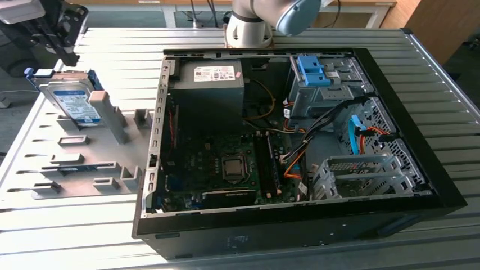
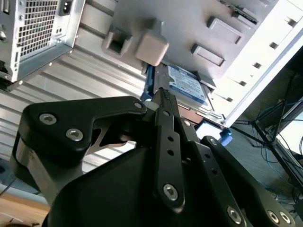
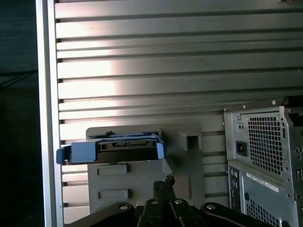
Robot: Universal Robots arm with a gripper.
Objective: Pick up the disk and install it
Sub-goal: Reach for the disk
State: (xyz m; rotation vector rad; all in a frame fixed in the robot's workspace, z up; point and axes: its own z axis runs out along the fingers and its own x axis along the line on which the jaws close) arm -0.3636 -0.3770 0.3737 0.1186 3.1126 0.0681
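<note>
Disk pick-up station, seen at one moment. The flat silver metal disk with its white-and-blue printed label and blue plastic side rails stands on edge in a slot of the pale grey plastic fixture plate. The plate lies on the slatted aluminium bench, to the exterior view's left of the open black computer case.

The arm's black fingers hang just above the disk's upper edge, and the exterior view shows a gap between them. In both wrist views the fingers lie pressed together at the tips and grip nothing. The second wrist view shows the disk's label face just beyond the fingertips. The first wrist view shows the disk edge-on, its blue handle projecting to one side.

Inside the case, a large grey power supply box with a white sticker sits at the far side. A bare blue plastic bracket sits in the metal drive cage. The base of the light grey arm stands on the bench behind the case.
</note>
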